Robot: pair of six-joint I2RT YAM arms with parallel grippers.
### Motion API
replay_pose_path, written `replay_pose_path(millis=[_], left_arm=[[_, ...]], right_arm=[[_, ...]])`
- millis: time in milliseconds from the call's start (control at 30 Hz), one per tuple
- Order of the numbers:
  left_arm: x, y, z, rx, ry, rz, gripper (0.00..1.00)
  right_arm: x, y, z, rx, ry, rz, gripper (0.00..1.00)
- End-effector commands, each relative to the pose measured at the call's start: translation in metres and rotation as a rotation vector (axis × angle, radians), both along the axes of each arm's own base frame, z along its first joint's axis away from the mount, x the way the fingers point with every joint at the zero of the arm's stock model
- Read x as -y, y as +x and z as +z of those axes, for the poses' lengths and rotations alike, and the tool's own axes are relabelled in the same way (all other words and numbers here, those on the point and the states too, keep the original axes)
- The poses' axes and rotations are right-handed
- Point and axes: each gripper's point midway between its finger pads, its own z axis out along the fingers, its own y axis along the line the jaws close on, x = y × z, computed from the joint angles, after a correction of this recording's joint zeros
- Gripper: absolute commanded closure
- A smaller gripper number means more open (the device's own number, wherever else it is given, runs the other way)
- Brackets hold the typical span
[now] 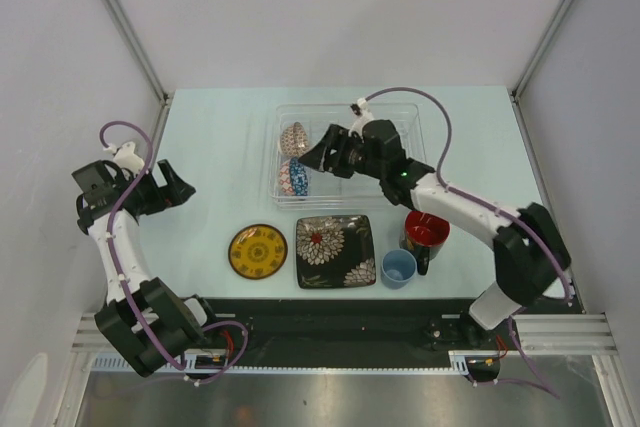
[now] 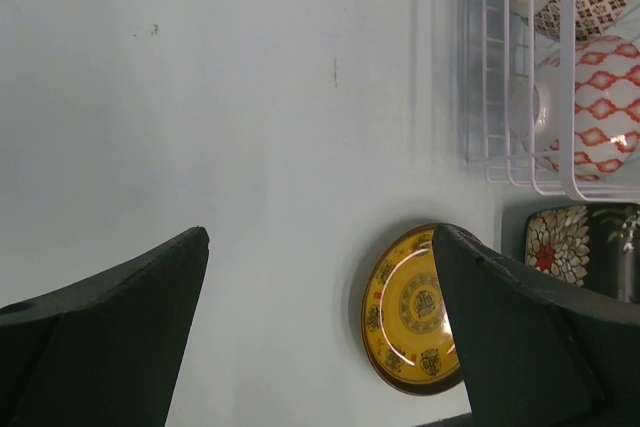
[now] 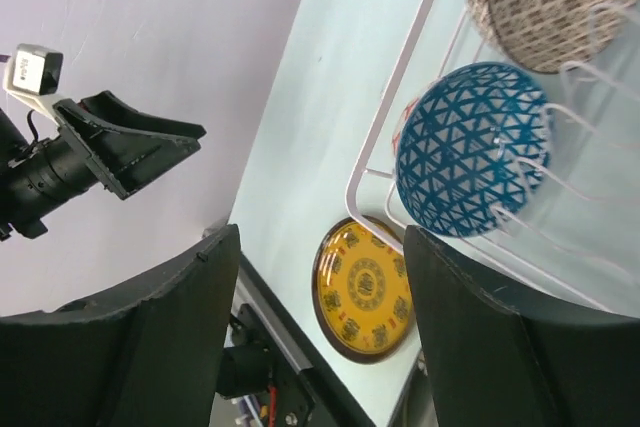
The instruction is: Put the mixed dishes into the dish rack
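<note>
On the pale table [image 1: 215,137], the right claw [image 3: 320,247], part open near the racked blue mosaic bowl [image 3: 470,147], should lift away gently.

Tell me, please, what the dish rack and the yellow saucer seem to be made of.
Dish rack: white wire frame, the table showing through; its dividers look like white-coated wire. Yellow saucer: probably glazed ceramic, given bright reflections on its printed face.

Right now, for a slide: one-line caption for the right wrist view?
Open right tool by the dish rack holding the blue mosaic bowl and beige patterned bowl; yellow saucer outside.
</note>
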Motion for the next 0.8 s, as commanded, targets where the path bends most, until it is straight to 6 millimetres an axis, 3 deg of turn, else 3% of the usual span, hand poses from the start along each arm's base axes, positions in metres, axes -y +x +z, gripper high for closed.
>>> replay_pose_path(millis=[0, 33, 67, 133, 167, 233, 367, 633, 767], left_arm=[[0.024, -0.004, 0.029, 0.075, 0.007, -0.140, 0.00], [0.030, -0.007, 0.030, 0.092, 0.048, -0.208, 0.00], [0.048, -0.016, 0.031, 0.086, 0.055, -0.273, 0.00], [0.065, -0.027, 0.028, 0.097, 0.121, -0.380, 0.00], [0.084, -0.037, 0.021, 0.071, 0.121, -0.455, 0.00], [0.099, -0.048, 0.021, 0.092, 0.163, -0.536, 0.00], [0.115, -0.056, 0.031, 0.130, 0.169, -0.613, 0.00], [0.160, -0.064, 0.032, 0.188, 0.224, -0.815, 0.00], [0.179, -0.064, 0.006, 0.153, 0.319, -0.908, 0.00]], right_arm=[[0.049, -0.016, 0.008, 0.071, -0.214, -0.081, 0.28], [0.060, -0.027, 0.015, 0.070, -0.228, -0.086, 0.28], [0.067, -0.033, 0.005, 0.055, -0.258, -0.088, 0.29], [0.080, -0.045, -0.007, 0.027, -0.305, -0.083, 0.30], [0.087, -0.053, -0.018, 0.011, -0.327, -0.079, 0.30], [0.098, -0.063, -0.038, -0.026, -0.380, -0.076, 0.31], [0.117, -0.085, -0.088, -0.097, -0.492, -0.072, 0.32], [0.135, -0.088, -0.125, -0.117, -0.610, -0.115, 0.32], [0.138, -0.090, -0.135, -0.134, -0.639, -0.119, 0.30]])
